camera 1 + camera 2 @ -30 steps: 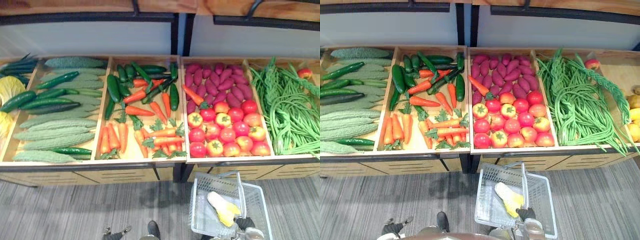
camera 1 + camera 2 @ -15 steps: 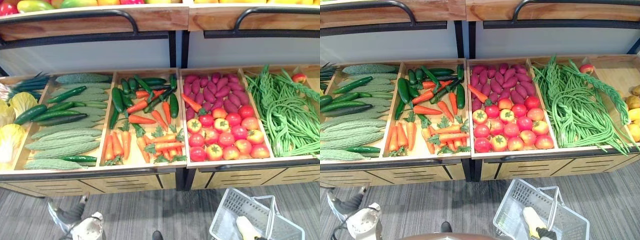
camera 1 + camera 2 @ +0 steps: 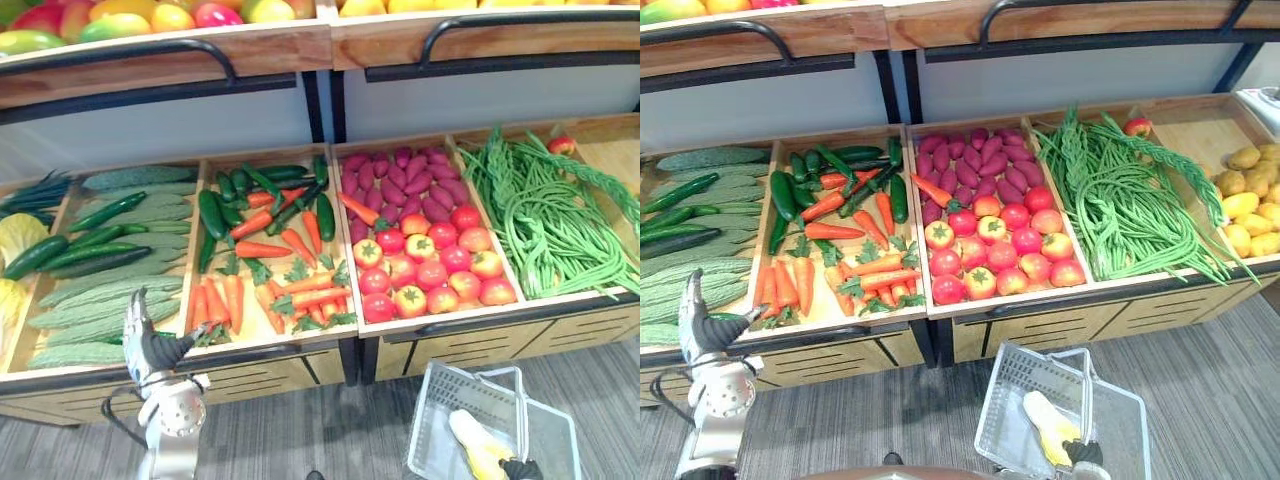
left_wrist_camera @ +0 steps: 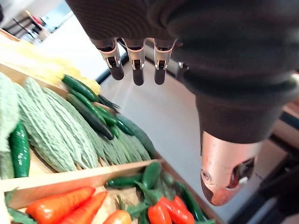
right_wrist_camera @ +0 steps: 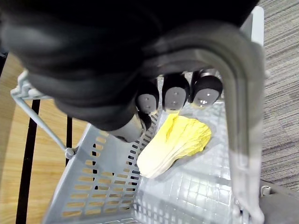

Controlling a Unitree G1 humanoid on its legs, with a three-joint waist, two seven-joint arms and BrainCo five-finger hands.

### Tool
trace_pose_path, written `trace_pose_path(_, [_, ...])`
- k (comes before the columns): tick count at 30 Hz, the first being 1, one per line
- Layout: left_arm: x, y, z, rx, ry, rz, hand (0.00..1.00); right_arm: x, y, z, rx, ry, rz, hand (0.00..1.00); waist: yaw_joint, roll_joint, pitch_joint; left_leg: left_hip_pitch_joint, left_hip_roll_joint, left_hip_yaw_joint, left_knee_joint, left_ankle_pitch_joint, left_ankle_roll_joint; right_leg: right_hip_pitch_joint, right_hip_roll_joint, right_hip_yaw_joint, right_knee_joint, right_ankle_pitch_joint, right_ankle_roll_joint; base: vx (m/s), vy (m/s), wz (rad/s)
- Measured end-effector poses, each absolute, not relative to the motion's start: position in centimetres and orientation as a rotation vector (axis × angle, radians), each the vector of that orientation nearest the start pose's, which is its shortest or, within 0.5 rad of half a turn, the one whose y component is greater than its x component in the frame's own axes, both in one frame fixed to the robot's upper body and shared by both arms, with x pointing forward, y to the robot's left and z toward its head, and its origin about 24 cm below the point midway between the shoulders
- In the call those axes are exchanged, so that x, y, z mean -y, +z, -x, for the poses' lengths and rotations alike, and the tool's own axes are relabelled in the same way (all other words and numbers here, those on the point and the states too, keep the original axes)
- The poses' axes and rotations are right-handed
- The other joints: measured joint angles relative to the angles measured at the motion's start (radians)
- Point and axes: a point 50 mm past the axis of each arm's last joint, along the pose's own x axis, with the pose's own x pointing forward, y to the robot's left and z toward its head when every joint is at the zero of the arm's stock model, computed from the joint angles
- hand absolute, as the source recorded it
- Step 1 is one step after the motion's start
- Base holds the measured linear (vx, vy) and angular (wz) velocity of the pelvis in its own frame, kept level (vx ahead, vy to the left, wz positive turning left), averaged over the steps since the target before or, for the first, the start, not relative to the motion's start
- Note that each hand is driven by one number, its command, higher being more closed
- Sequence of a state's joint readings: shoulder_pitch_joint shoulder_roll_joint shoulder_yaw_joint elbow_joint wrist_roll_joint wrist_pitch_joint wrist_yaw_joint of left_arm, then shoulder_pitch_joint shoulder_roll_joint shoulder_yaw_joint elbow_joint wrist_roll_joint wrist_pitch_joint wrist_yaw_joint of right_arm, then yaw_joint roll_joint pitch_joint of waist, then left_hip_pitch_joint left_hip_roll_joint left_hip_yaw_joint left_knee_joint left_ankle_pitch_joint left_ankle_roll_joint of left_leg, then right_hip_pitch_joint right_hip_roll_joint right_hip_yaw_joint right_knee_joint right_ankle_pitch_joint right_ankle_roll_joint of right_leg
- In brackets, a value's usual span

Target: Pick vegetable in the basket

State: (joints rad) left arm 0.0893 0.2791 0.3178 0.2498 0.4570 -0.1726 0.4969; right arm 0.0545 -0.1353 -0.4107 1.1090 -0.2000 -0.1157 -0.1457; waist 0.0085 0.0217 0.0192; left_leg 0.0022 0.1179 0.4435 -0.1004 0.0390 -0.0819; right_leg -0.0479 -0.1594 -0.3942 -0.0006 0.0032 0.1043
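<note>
Cabbage (image 5: 175, 142) lies diagonally in the basket (image 5: 93, 182), pale stem toward its far edge, under the handle (image 5: 238, 116) gripped by the right hand (image 5: 84, 60) with curled fingers (image 5: 175, 95); left hand (image 3: 150, 345) fingers straight

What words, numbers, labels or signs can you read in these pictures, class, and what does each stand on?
None can be read.
The wooden crates, the shelf front above them and the grey basket show no label, price tag or number.
The open left hand and the right hand, curled round the basket handle, show no print either.
</note>
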Motion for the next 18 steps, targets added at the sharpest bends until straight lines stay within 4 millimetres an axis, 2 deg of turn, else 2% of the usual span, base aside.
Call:
trace_pose_path(6, [-31.5,3.1,-22.3,-0.048,0.571,-0.916,0.0,26.5,-14.4,-9.8,-1.011,-0.43,0.243,1.0,-0.013,0.001,0.001,0.0,0.0,0.013,0.003,-0.002,-0.003,-0.035,0.005,0.065,0.0,0.013,-0.006,0.03,-0.035,-0.31])
trace_pose_path(9, [-31.3,3.1,-23.0,-0.05,0.485,-0.972,0.0,27.2,-14.2,-9.9,-1.004,-0.439,0.26,1.0,-0.032,0.003,0.003,0.001,-0.001,0.015,0.003,-0.002,-0.003,-0.038,0.005,0.075,-0.002,0.015,-0.007,0.01,-0.033,-0.12])
trace_pose_path(12, [-30.9,3.2,-23.4,-0.045,0.425,-0.997,0.0,27.8,-13.6,-10.3,-0.972,-0.447,0.28,1.0,-0.032,0.005,0.011,0.001,0.002,0.05,0.003,-0.004,-0.006,-0.063,0.012,0.118,-0.002,0.029,-0.014,-0.05,-0.032,-0.37])
trace_pose_path(16, [-29.9,3.1,-24.5,-0.031,0.338,-1.016,0.0,29.5,-12.5,-11.1,-0.919,-0.452,0.353,1.0,-0.035,0.022,0.043,-0.001,0.004,0.071,0.003,-0.018,-0.006,-0.093,0.018,0.161,0.001,0.046,-0.015,-0.09,-0.026,-0.28])
trace_pose_path(18, [-29.3,3.3,-25.0,-0.006,0.278,-1.037,0.0,30.1,-12.3,-10.9,-0.919,-0.459,0.378,1.0,-0.035,0.024,0.047,-0.002,0.003,0.077,0.003,-0.018,-0.007,-0.103,0.019,0.173,0.002,0.049,-0.014,-0.08,-0.032,-0.21])
